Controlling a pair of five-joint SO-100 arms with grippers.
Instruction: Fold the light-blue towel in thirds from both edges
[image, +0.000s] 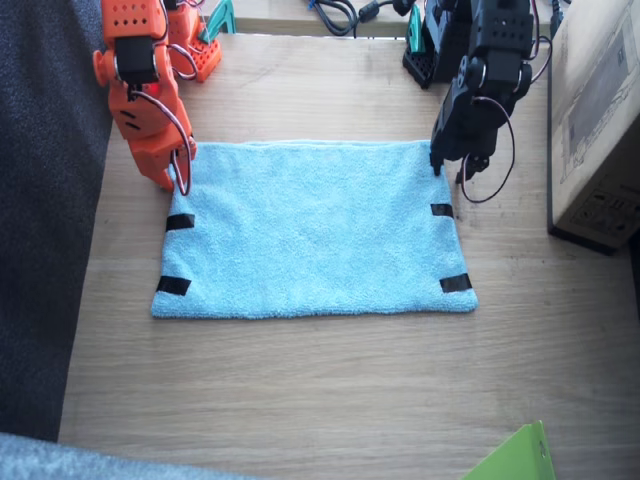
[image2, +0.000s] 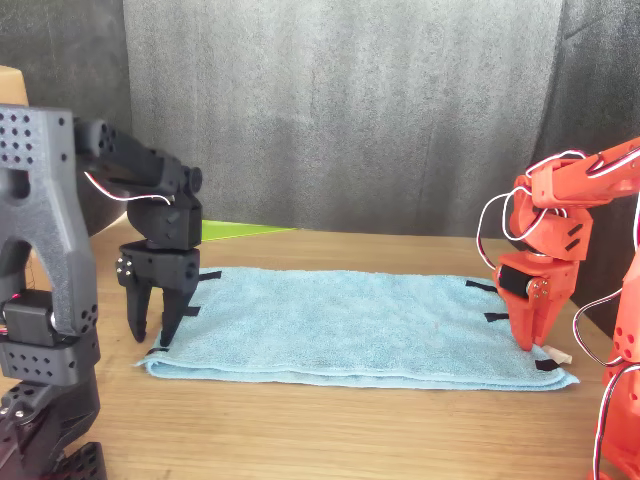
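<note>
The light-blue towel (image: 315, 235) (image2: 350, 320) lies flat and spread out on the wooden table (image: 300, 380). Black tape strips (image: 180, 221) (image: 455, 283) mark its two short edges, and a small white tag (image2: 556, 352) pokes out at one corner. My left gripper (image: 440, 165) (image2: 158, 335), the black one, stands open, pointing down over the towel's far corner with its tips at the cloth. My right gripper (image: 180, 182) (image2: 530, 342), the orange one, points down on the opposite far corner, jaws together. Whether it pinches cloth does not show.
A cardboard box (image: 600, 110) stands beside the left arm. A lime-green sheet corner (image: 515, 455) (image2: 235, 230) lies at the table's near edge in the fixed view. Cables (image: 335, 12) lie behind the arms. Dark fabric (image: 40, 200) borders the table.
</note>
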